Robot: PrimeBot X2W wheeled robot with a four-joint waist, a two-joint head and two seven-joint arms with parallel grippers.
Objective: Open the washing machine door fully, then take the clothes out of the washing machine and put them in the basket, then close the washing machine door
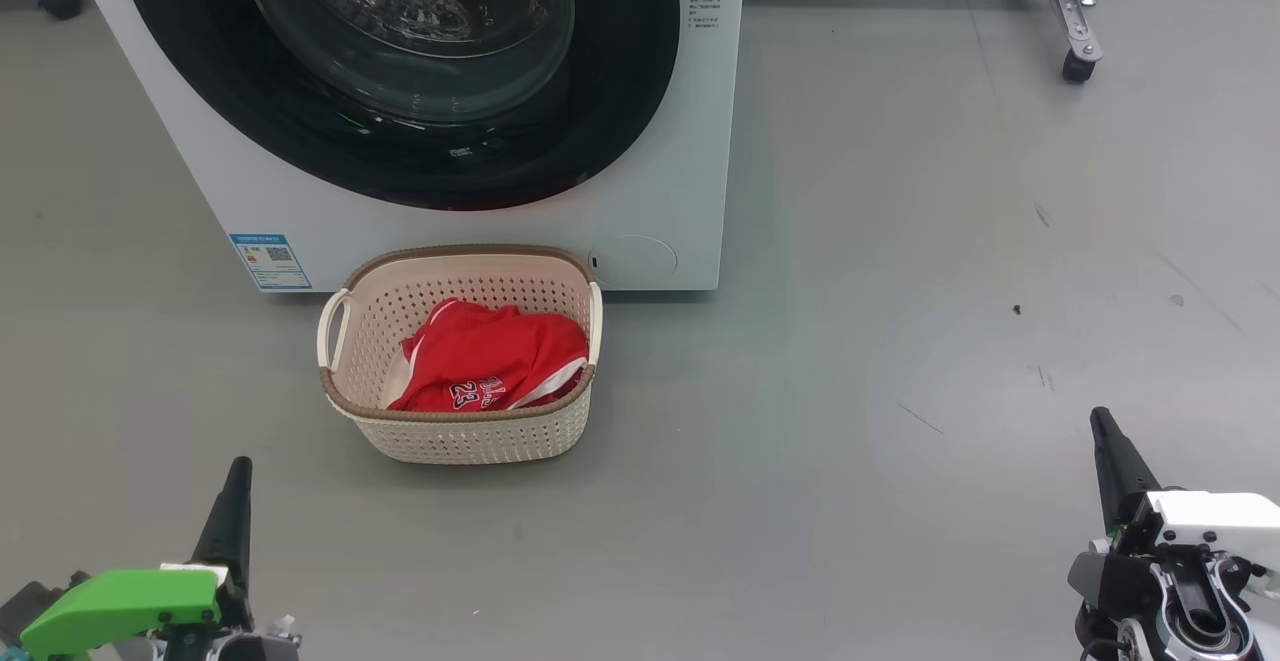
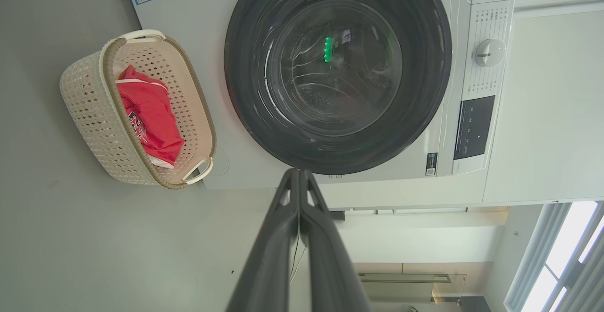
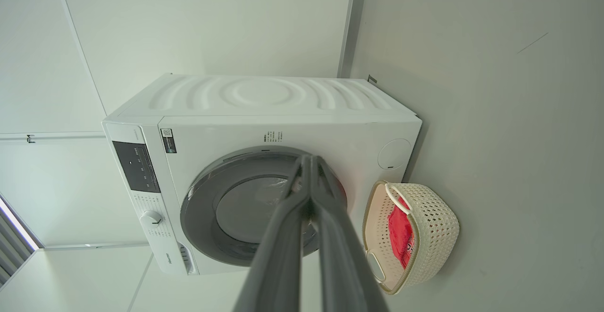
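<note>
The white washing machine (image 1: 690,171) fills the top of the head view, and its door (image 1: 400,71), black-rimmed with a glass bowl, lies flush against the front. Right in front of it on the floor stands the cream basket (image 1: 470,436), holding the red clothes (image 1: 490,356) with the number 23 showing. My left gripper (image 1: 238,471) is at the lower left, shut and holding nothing. At the lower right my right gripper (image 1: 1102,421) is shut too, also with nothing in it. Both hang well back from the basket. The left wrist view has the door (image 2: 337,73), basket (image 2: 89,113) and clothes (image 2: 151,118); the right wrist view has the machine (image 3: 264,109), basket (image 3: 434,227) and clothes (image 3: 401,234).
Grey floor spreads to the right of the machine. A castor on a metal leg (image 1: 1078,63) stands at the far right back, and another wheel (image 1: 60,3) at the far left back. A white wall rises behind the machine.
</note>
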